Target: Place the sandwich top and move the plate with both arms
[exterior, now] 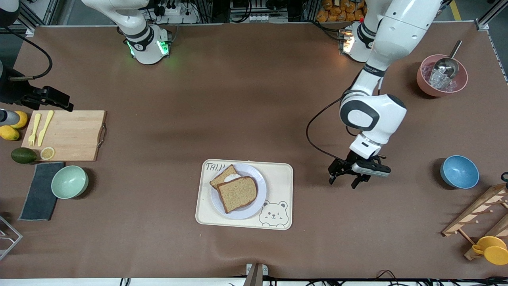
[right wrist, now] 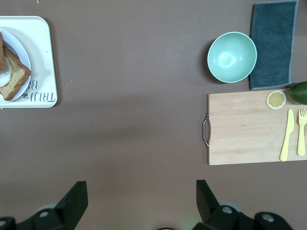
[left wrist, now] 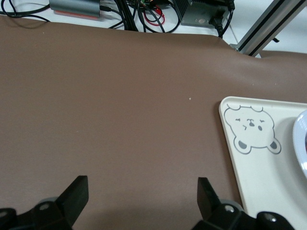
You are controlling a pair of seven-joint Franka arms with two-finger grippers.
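The sandwich top [exterior: 238, 193], a bare brown slice, lies on the plate [exterior: 254, 210], partly over the slice bearing the fried egg [exterior: 223, 176]. The plate sits on the cream bear-printed tray [exterior: 278, 178]. My left gripper [exterior: 343, 183] is open and empty, low over bare table beside the tray toward the left arm's end. The left wrist view shows its open gripper [left wrist: 142, 191], the tray's bear corner [left wrist: 254, 191] and the plate's rim [left wrist: 301, 143]. My right gripper [right wrist: 141, 201] is open and empty, high over bare table; it shows in the front view.
A cutting board [exterior: 65, 135] with a yellow fork and knife, a green bowl [exterior: 70, 181] and a dark cloth [exterior: 39, 190] lie toward the right arm's end. A blue bowl [exterior: 459, 171], a pink bowl of ice [exterior: 441, 75] and a wooden rack [exterior: 480, 214] lie toward the left arm's end.
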